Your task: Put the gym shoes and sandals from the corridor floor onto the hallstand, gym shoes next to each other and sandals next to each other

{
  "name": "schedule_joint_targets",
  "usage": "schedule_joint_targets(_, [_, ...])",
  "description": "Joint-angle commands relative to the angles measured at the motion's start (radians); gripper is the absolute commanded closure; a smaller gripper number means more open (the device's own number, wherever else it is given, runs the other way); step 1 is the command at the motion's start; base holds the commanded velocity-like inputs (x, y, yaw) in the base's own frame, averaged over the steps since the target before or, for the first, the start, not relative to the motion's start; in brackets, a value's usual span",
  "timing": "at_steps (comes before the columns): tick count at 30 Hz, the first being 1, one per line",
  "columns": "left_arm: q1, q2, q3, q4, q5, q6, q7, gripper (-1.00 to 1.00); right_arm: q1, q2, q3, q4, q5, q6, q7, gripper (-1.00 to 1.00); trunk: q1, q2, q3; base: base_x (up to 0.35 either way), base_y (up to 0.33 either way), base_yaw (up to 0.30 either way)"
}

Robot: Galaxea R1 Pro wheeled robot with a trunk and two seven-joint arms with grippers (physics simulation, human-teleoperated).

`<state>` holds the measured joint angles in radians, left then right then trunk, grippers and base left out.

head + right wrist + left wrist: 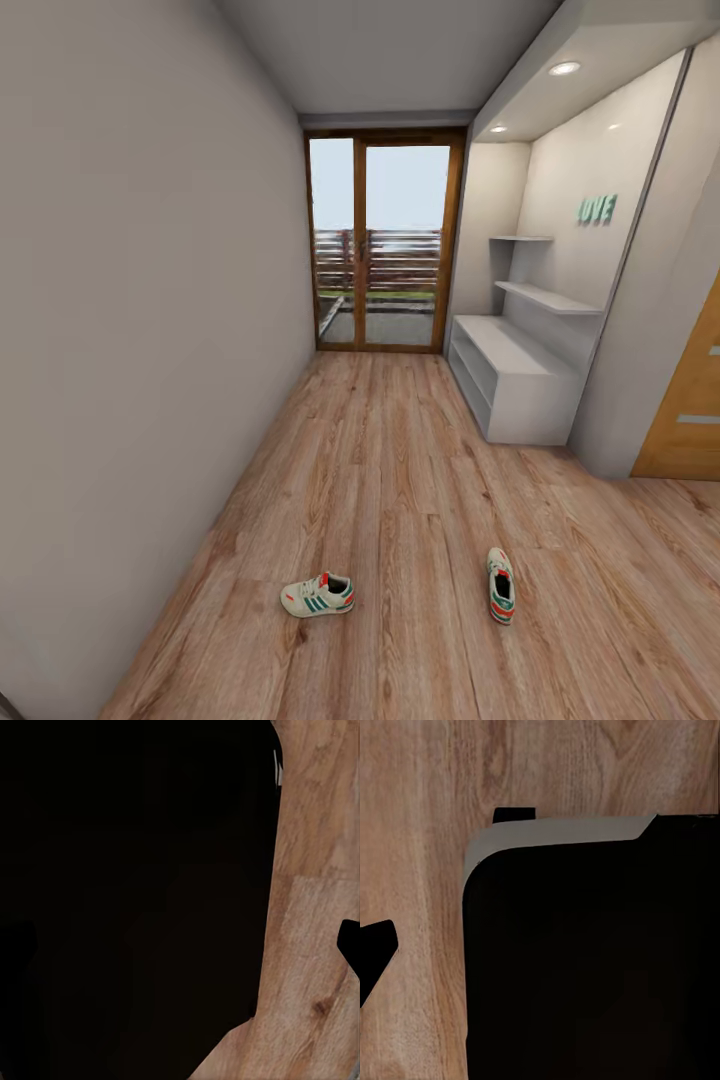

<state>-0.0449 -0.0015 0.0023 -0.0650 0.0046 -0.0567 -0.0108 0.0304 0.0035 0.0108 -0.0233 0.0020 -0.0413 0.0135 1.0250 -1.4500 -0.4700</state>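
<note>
Task barely started as far as I can judge: both shoes sit on the floor (400, 480), nothing visible on the rack (515, 385). Left shoe (317, 595) sits upright on its sole, profile to the camera, toe pointing at the left wall; right shoe (501, 585) sits upright, lengthwise down the corridor, opening up. The two are well apart, so the "next to each other" condition is unmet. Sandals: can't spot them on the visible floor. Rack stands in the right-hand alcove further down the corridor, under two staggered wall shelves (545, 297) and the teal LOVE letters (596, 209); its top and the open shelf level look bare from here. Glass door (385, 245) closes the far end. End effector state: can't tell for either arm. The left wrist view gives floor planks plus a big dark robot body panel (592, 960) with a pale edge and only dark slivers at the frame margins; the right wrist view is much the same, a dark mass beside a strip of floor. Relative to the end effectors, floor is directly below both cameras with no shoe anywhere near them; shoes are ahead of the robot, rack well beyond them. Remaining: four picks, four placements, pairing on the rack. Likely next is driving forward to a shoe and finding the sandals.
</note>
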Motion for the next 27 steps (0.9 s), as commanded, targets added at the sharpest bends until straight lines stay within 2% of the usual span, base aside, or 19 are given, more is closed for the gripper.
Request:
schedule_joint_targets(1, [0.000,0.000,0.000,-0.006,0.000,0.000,0.000,-1.00,0.000,0.000,0.000,0.000,0.000,0.000,0.000,-1.00,0.000,0.000,0.000,0.249,0.000,0.000])
schedule_joint_targets(14, [-0.001,0.000,-0.001,-0.036,0.000,0.000,0.000,-1.00,0.000,0.000,0.000,-0.002,0.001,0.000,0.000,-1.00,0.000,0.000,0.000,0.309,-0.010,0.000])
schedule_joint_targets(27, [0.000,0.000,-0.001,-0.036,-0.001,0.000,0.001,-1.00,0.000,0.000,0.000,-0.002,0.000,0.000,0.000,-1.00,0.000,0.000,0.000,0.256,-0.222,0.000])
